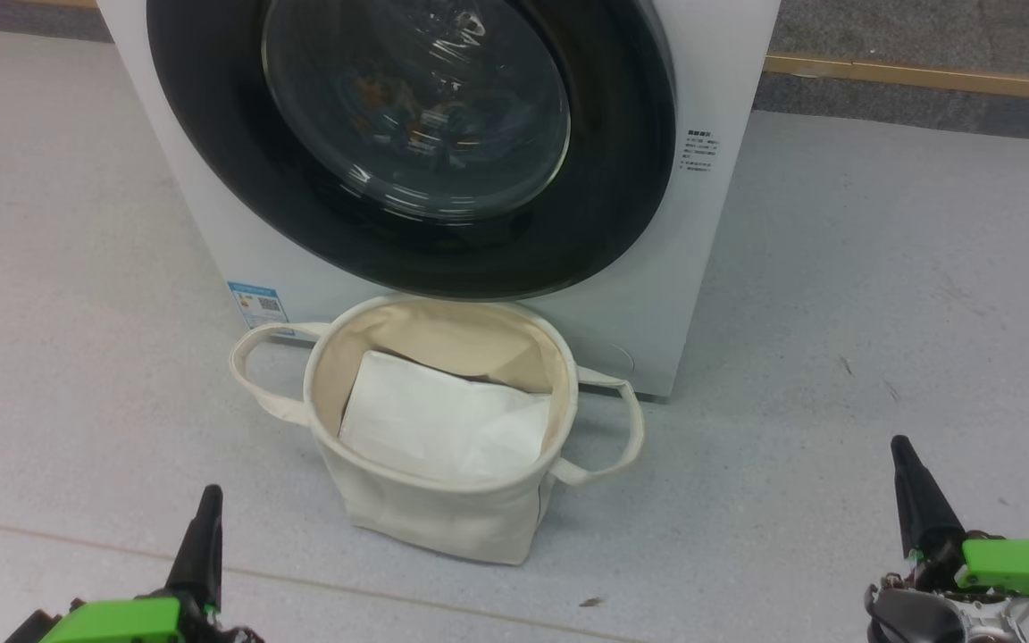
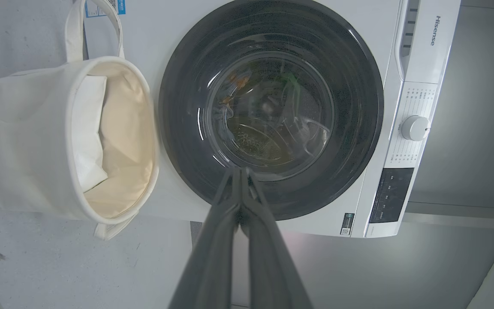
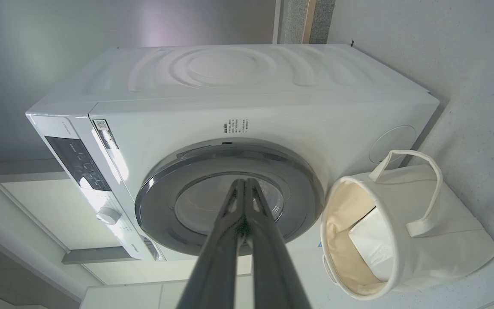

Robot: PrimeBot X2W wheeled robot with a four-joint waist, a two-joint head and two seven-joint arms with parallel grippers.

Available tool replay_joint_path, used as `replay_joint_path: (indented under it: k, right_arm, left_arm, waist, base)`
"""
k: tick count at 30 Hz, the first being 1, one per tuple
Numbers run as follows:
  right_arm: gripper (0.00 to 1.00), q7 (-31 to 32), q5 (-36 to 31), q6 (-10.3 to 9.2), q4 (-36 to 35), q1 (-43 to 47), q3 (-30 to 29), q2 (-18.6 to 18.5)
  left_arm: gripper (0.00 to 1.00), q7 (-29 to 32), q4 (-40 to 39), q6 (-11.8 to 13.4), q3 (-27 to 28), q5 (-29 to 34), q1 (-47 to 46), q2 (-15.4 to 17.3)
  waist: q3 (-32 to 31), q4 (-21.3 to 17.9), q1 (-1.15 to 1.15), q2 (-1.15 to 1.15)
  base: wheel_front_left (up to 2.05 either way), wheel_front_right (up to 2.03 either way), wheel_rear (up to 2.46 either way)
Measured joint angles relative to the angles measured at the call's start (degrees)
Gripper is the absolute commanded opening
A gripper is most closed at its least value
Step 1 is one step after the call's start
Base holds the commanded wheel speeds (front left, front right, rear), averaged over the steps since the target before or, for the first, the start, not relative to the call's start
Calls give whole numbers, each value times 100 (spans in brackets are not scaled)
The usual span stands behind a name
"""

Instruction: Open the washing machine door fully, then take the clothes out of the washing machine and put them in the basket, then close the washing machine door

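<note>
1. The washing machine door [image 1: 412, 134] sits shut against the front of the washing machine [image 1: 720, 71]. Its glossy black rim rings the bulging clear glass centre.
2. The clothes [image 1: 389, 98] are inside the drum behind that glass. I can make out only dim shapes with orange flecks through the reflections.
3. The basket [image 1: 443, 518] stands upright on the floor [image 1: 881, 268] just in front of the machine, below the door's lower edge. One looped handle sticks out to each side. I cannot tell whether its back rim touches the machine.
4. A plain white folded sheet [image 1: 443, 424] lies tilted inside the basket, leaning against the inner wall.
5. A small blue label [image 1: 257, 304] sits at the machine's lower corner, just beside the basket's handle on my left.
6. In my left wrist view a round white dial [image 2: 415, 128] and a dark control panel [image 2: 390, 195] run along the machine's top strip.
7. My left end effector [image 1: 211, 496] is closed, its two dark fingers pressed together with nothing between them. It is low on my left, well apart from the basket and the door.
8. My right end effector [image 1: 901, 444] is closed too, its fingers together and empty. It is low on my right over bare floor, well apart from the basket.
</note>
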Motion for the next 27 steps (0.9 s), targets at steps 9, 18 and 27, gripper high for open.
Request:
replay_joint_path:
  k: [9, 18, 27]
  right_arm:
    - [0, 0, 0, 0, 0, 0, 0, 0]
    - [0, 0, 0, 0, 0, 0, 0, 0]
    - [0, 0, 0, 0, 0, 0, 0, 0]
  left_arm:
    - [0, 0, 0, 0, 0, 0, 0, 0]
    - [0, 1, 0, 0, 0, 0, 0, 0]
    - [0, 0, 0, 0, 0, 0, 0, 0]
  waist:
    - [0, 0, 0, 0]
    - [0, 0, 0, 0]
    - [0, 0, 0, 0]
  base:
    - [0, 0, 0]
    - [0, 0, 0]
    - [0, 0, 0]
